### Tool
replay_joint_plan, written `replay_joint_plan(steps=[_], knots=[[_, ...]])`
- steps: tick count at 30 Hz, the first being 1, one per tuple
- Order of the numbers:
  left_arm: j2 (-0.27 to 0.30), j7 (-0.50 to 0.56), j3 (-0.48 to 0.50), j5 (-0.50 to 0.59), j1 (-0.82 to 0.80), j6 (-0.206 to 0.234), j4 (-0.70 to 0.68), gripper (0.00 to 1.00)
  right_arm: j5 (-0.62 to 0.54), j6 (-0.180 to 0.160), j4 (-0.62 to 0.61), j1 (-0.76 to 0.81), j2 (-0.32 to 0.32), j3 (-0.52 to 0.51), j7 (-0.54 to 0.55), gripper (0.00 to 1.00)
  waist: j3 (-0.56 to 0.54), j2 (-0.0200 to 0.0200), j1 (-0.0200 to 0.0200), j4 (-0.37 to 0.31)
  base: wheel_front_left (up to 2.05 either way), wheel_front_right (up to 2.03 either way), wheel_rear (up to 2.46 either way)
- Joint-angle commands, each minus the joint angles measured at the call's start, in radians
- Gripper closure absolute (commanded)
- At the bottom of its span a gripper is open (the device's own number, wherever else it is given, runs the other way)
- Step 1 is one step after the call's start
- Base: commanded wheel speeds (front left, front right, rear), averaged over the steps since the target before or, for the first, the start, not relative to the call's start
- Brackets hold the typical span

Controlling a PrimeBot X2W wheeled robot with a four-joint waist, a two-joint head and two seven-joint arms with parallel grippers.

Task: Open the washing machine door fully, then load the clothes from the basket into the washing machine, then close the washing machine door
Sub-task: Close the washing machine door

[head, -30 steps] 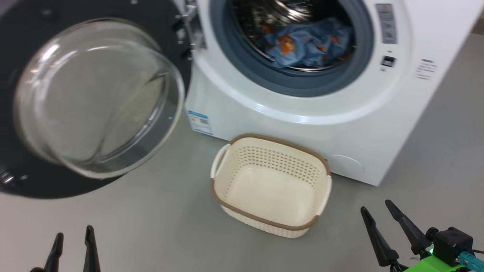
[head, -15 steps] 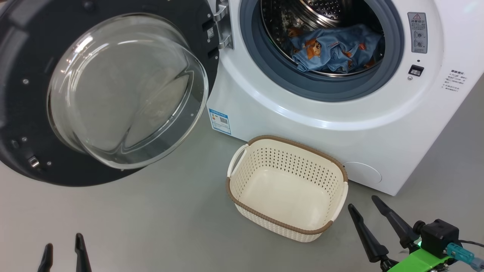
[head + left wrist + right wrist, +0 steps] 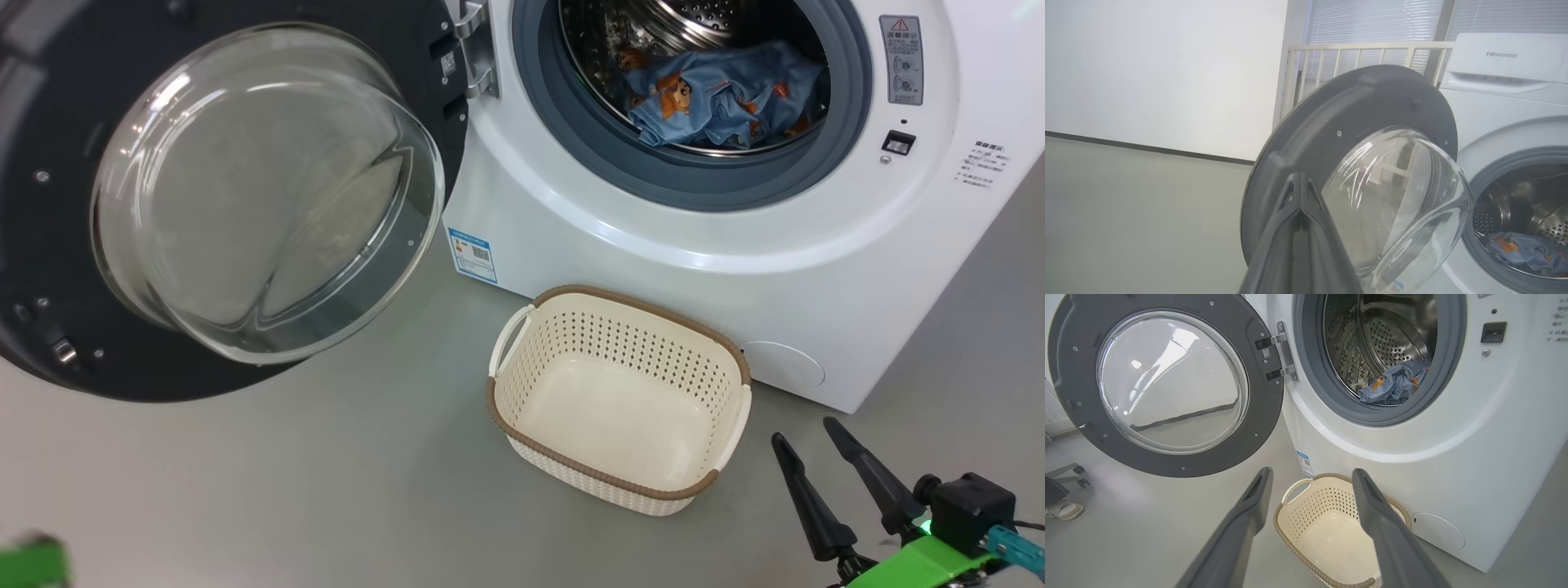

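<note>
one basket (image 3: 620, 343), one open door (image 3: 245, 188); left gripper (image 3: 1299, 182) pressed together, right gripper (image 3: 803, 434) spread

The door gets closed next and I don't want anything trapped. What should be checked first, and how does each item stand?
1. Basket emptied: ok.
2. Clothes all inside the drum, none draped over the grey gasket: ok, though they lie near its front lip.
3. Washing machine door will swing clear of the basket: cannot tell.
4. Left gripper shut and pointing at the door's inner face, ready to push: ok.
5. Right gripper open, holding nothing, well apart from the door: ok.
</note>
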Motion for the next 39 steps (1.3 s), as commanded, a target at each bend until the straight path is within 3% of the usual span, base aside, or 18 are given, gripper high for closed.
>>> replay_joint_plan(steps=[1, 8, 10, 11, 17, 21, 26, 27, 32, 39], knots=[[0.060, -0.006, 0.053, -0.030, -0.078, -0.004, -0.029, 1.00, -0.004, 0.003, -0.028, 0.010, -0.009, 0.007, -0.005, 0.00, 0.003, 0.0000, 0.0000, -0.002, 0.00, 0.00, 0.00], [0.284, -0.006, 0.097, -0.242, -0.298, -0.011, 0.071, 1.00, -0.017, 0.003, -0.046, 0.025, 0.002, -0.018, -0.005, 0.00, 0.028, 0.0000, 0.0000, -0.041, 0.00, 0.00, 0.00], [0.341, -0.004, 0.102, -0.338, -0.360, -0.011, 0.122, 1.00, -0.018, 0.003, -0.049, 0.023, 0.000, -0.022, -0.005, 0.00, 0.040, 0.0000, 0.0000, -0.054, 0.00, 0.00, 0.00], [0.402, 0.005, 0.110, -0.419, -0.415, -0.011, 0.181, 1.00, -0.021, 0.003, -0.052, 0.018, -0.003, -0.025, -0.005, 0.00, 0.054, 0.0000, 0.0000, -0.067, 0.00, 0.00, 0.00], [0.544, 0.076, 0.100, -0.633, -0.566, -0.011, 0.392, 1.00, -0.025, 0.003, -0.059, -0.006, -0.013, -0.028, -0.005, 0.00, 0.101, 0.0000, 0.0000, -0.101, 0.00, 0.00, 0.00], [0.611, 0.187, 0.090, -0.776, -0.646, -0.011, 0.535, 1.00, -0.028, 0.003, -0.064, -0.026, -0.020, -0.023, -0.005, 0.00, 0.133, 0.0000, 0.0000, -0.121, 0.00, 0.00, 0.00], [0.691, 0.384, 0.034, -0.867, -0.699, -0.011, 0.682, 1.00, -0.031, 0.003, -0.067, -0.047, -0.026, -0.016, -0.005, 0.00, 0.170, 0.0000, 0.0000, -0.140, 0.00, 0.00, 0.00], [0.691, 0.384, 0.034, -0.867, -0.699, -0.011, 0.682, 1.00, -0.031, 0.003, -0.067, -0.047, -0.026, -0.016, -0.005, 0.00, 0.170, 0.0000, 0.0000, -0.140, 0.00, 0.00, 0.00], [0.734, 0.580, -0.033, -0.918, -0.723, -0.011, 0.754, 1.00, -0.032, 0.003, -0.066, -0.054, -0.028, -0.017, -0.005, 0.00, 0.191, 0.0000, 0.0000, -0.149, 0.00, 0.00, 0.00], [0.754, 0.683, -0.081, -0.938, -0.737, -0.011, 0.792, 1.00, -0.030, 0.003, -0.066, -0.056, -0.035, -0.014, -0.005, 0.00, 0.195, 0.0000, 0.0000, -0.157, 0.00, 0.00, 0.00]])
